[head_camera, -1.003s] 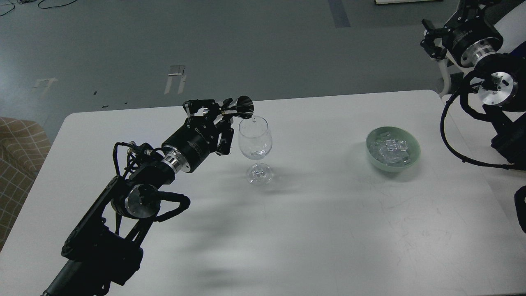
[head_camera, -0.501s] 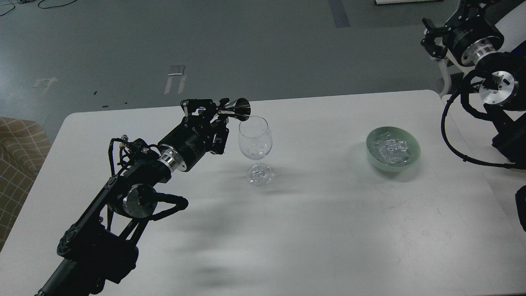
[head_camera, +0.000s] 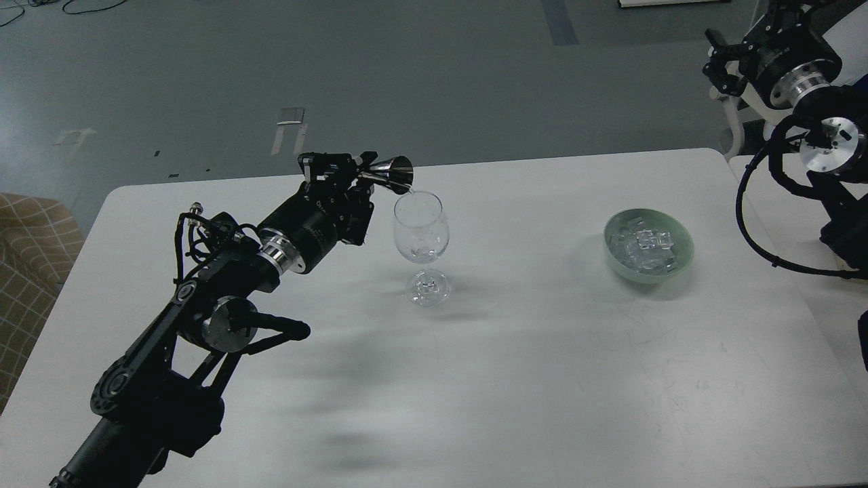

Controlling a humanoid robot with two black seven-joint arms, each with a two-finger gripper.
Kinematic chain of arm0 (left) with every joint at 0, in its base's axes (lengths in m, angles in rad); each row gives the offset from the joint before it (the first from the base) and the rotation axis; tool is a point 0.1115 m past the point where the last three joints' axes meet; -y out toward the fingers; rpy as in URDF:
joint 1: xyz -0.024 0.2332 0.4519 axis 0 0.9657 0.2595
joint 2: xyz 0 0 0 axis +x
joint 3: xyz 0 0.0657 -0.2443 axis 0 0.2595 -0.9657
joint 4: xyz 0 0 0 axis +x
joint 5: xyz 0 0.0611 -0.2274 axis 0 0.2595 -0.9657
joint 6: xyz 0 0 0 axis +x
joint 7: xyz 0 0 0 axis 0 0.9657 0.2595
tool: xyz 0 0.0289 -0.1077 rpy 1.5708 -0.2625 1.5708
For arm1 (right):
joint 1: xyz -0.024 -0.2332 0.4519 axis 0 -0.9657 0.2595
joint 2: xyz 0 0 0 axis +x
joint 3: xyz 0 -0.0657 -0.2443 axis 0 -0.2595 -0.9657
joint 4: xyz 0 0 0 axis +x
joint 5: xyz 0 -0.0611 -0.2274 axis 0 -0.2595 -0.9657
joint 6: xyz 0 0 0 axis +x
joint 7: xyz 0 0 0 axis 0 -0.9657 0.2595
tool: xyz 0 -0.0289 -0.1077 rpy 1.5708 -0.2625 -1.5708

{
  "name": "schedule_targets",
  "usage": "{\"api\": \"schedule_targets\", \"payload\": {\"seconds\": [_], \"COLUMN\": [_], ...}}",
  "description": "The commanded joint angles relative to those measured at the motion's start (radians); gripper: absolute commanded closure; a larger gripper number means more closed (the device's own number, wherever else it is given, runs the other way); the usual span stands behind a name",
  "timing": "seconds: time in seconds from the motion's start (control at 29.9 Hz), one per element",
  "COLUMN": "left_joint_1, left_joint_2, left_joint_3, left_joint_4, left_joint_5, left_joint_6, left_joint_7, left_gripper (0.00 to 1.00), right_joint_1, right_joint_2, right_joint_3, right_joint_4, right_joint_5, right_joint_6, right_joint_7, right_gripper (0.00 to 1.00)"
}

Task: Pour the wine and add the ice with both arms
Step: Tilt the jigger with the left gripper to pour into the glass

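Note:
A clear wine glass (head_camera: 421, 230) stands upright on the white table (head_camera: 515, 366). A little clear wine (head_camera: 420, 255) lies in the bottom of its bowl. My left gripper (head_camera: 361, 177) is shut on a small metal jigger (head_camera: 395, 173), held tipped on its side with its mouth just over the glass's left rim. A pale green bowl (head_camera: 673, 266) at the right holds a heap of clear ice cubes (head_camera: 643, 247). My right gripper (head_camera: 720, 61) is raised at the top right, off the table; its fingers cannot be told apart.
A checked brown seat (head_camera: 30, 251) stands off the table's left edge. A white chair frame (head_camera: 736, 125) is behind the table's right corner. The right arm's cable (head_camera: 749, 224) loops over the table's right side.
My left gripper has drawn back and up a little to the left with the jigger, which has tipped further over. My right arm has shifted slightly to the right.

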Motion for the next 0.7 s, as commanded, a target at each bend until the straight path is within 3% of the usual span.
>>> {"api": "schedule_targets", "payload": {"seconds": [0.0, 0.4, 0.67], "left_joint_1": [-0.001, -0.016, -0.034], "left_joint_2": [0.002, 0.004, 0.007], "left_joint_3": [0.002, 0.002, 0.002], "left_joint_4": [0.000, -0.018, -0.032], "left_joint_5": [0.012, 0.156, 0.279], "left_joint_6": [0.000, -0.002, -0.055], "left_joint_7": [-0.003, -0.005, -0.006], "left_gripper": [0.85, 0.85, 0.85], "right_joint_1": [-0.006, -0.004, -0.003], "right_joint_2": [-0.013, -0.013, -0.015], "right_joint_3": [0.000, 0.000, 0.000], "right_joint_4": [0.001, 0.001, 0.001], "right_joint_5": [0.000, 0.000, 0.000], "right_joint_6": [0.000, 0.000, 0.002], "right_joint_7": [0.000, -0.002, -0.002], "right_gripper": [0.00, 0.00, 0.00]}}
